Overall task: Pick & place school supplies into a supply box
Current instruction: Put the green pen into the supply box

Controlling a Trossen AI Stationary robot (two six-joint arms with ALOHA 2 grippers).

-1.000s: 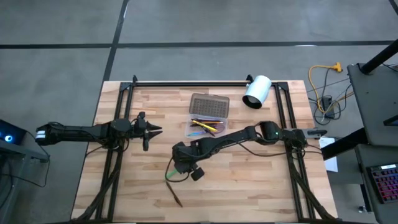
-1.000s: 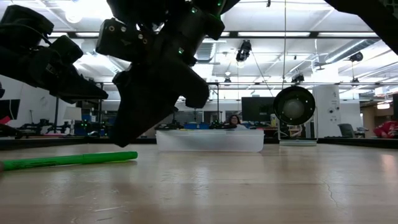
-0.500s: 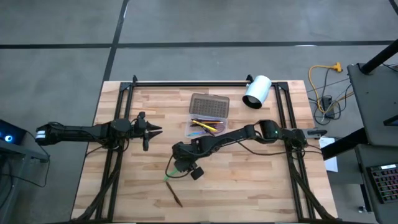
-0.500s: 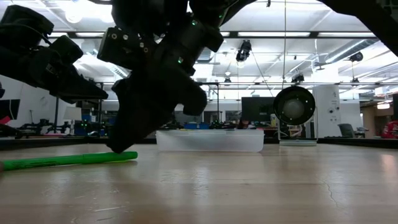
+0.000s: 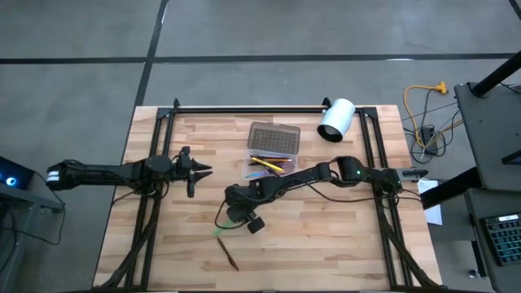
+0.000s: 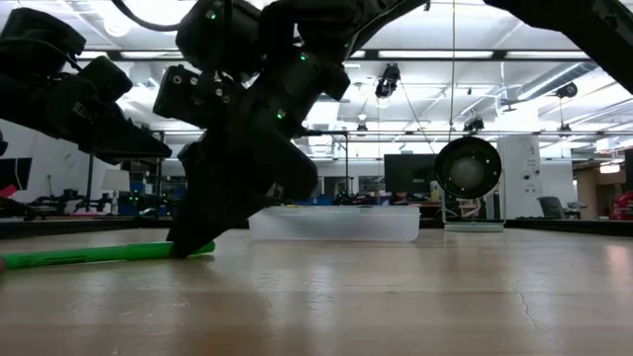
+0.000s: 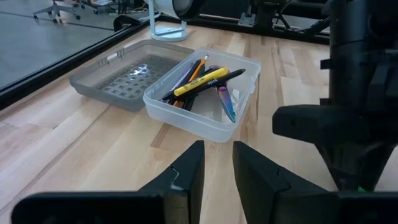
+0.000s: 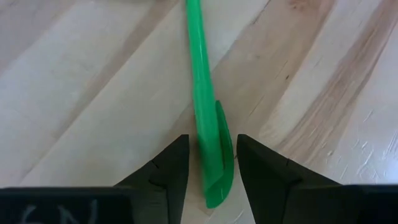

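A green pen (image 8: 200, 106) lies flat on the table, in front of the supply box (image 5: 264, 167). My right gripper (image 8: 211, 155) is open and low over the pen's clip end, pointing down, with one finger on either side of it; in the low view its fingertips (image 6: 188, 245) reach the table top. A dark brown pencil (image 5: 231, 257) lies nearer the table's near edge. The translucent box (image 7: 186, 121) stands open with its grey lid (image 7: 124, 78) folded back and holds yellow (image 7: 202, 81), orange and dark pens. My left gripper (image 5: 202, 169) waits, slightly open, left of the box.
A white cylinder (image 5: 335, 120) is held up on a stand at the table's far right corner, behind the box. Black frame rails run along the far edge and both sides. Bare wood spreads across the table's near half around the brown pencil.
My right gripper has come down onto the green pen's end, from above the table to table height, shifting slightly toward the far edge. Its fingers now straddle the pen. The pen has stayed where it lay.
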